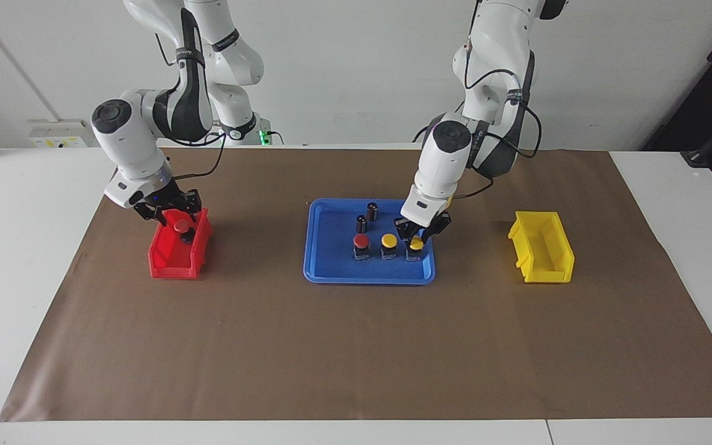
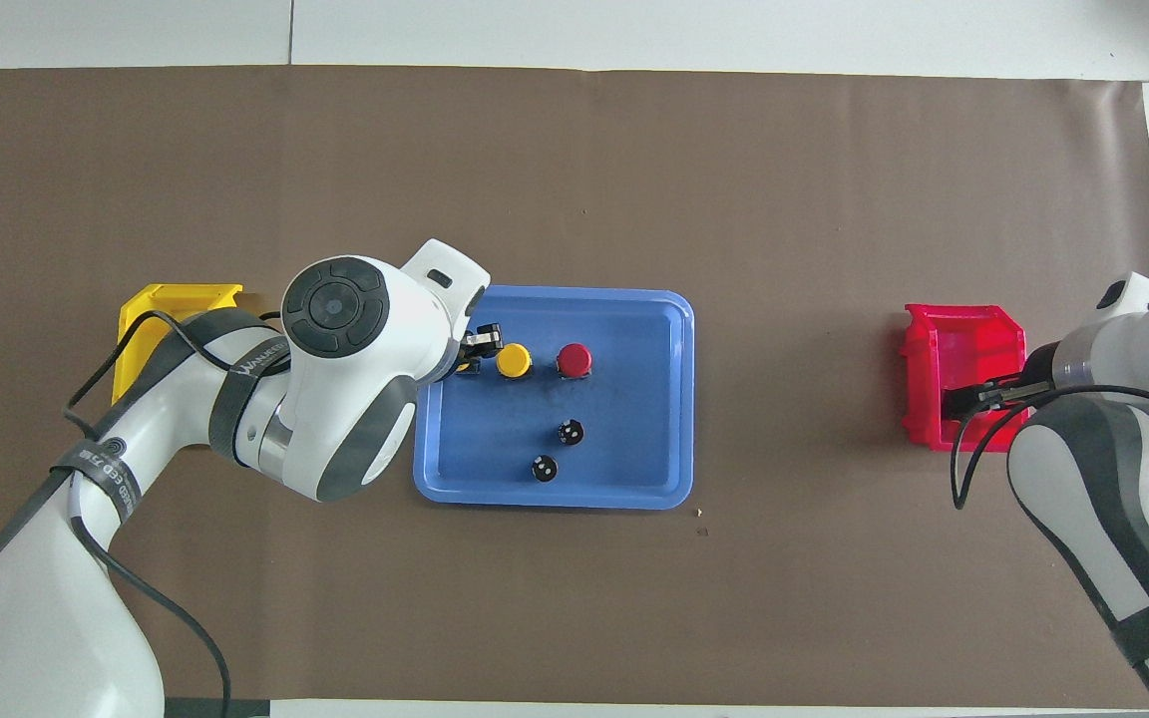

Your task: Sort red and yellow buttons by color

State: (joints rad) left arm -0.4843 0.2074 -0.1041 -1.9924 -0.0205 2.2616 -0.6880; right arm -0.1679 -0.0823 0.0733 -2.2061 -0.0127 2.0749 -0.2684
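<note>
My left gripper (image 1: pixel 416 237) (image 2: pixel 470 355) is down in the blue tray (image 1: pixel 331 275) (image 2: pixel 555 499), shut on a yellow button (image 1: pixel 416 245) at the tray's end toward the left arm. Beside it in a row stand another yellow button (image 1: pixel 388 240) (image 2: pixel 513 360) and a red button (image 1: pixel 361 241) (image 2: pixel 574 360). My right gripper (image 1: pixel 177 217) (image 2: pixel 983 397) hangs open over the red bin (image 1: pixel 173 256) (image 2: pixel 963 339). A second red button (image 1: pixel 181 227) lies tilted in that bin just under the fingers; the overhead view hides it.
Two dark cylinders (image 1: pixel 372 211) (image 1: pixel 361 223) with silvery tops stand in the tray nearer to the robots than the buttons. A yellow bin (image 1: pixel 541 247) (image 2: pixel 171 304) sits toward the left arm's end of the brown mat, partly covered by the left arm from above.
</note>
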